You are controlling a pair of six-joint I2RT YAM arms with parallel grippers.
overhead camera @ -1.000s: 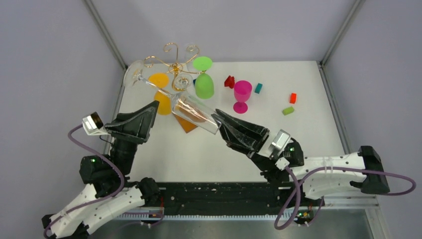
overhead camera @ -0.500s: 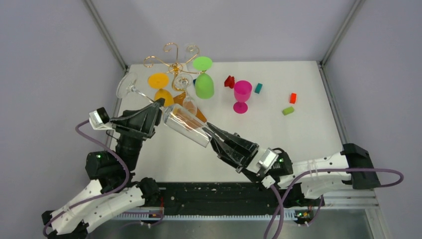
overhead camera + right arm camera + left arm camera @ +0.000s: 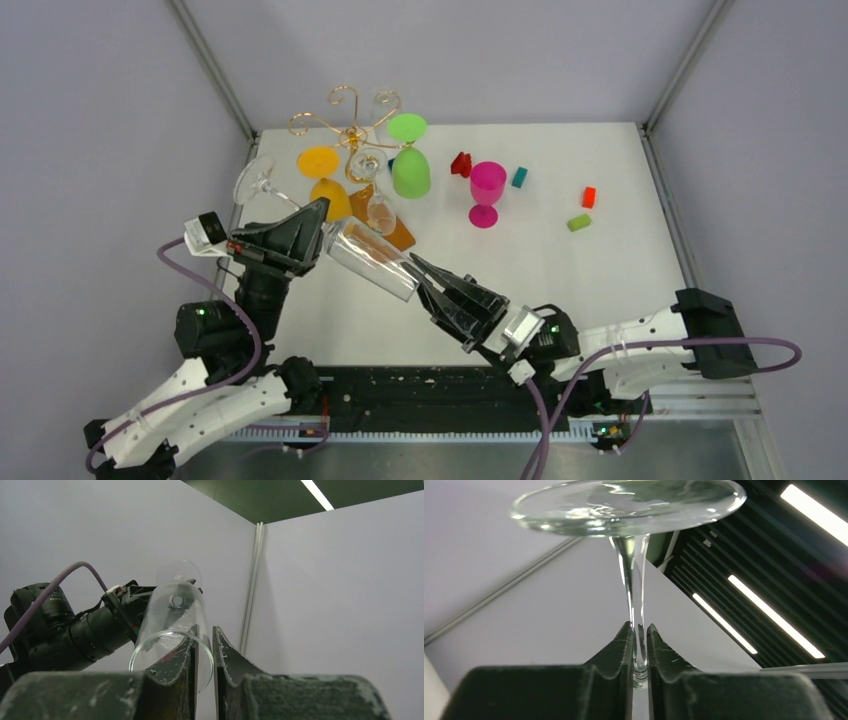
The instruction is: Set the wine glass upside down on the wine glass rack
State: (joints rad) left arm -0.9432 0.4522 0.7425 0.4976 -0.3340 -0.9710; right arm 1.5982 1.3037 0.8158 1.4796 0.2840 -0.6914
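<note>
One wine glass [image 3: 626, 505], left gripper [image 3: 639, 645] on stem, bowl hidden behind jaws

I'm running this from a robotics lab cell, not a home. A white table [image 3: 560, 290] is boxed in by plain grey panels [image 3: 460, 50] on aluminium posts [image 3: 212, 68]. My two arms [image 3: 200, 398] are bolted to a black rail [image 3: 420, 385] at the near edge, trailing purple cables [image 3: 775, 342]. Strip lights [image 3: 776, 616] hang on a dark slatted ceiling [image 3: 724, 550].
</note>
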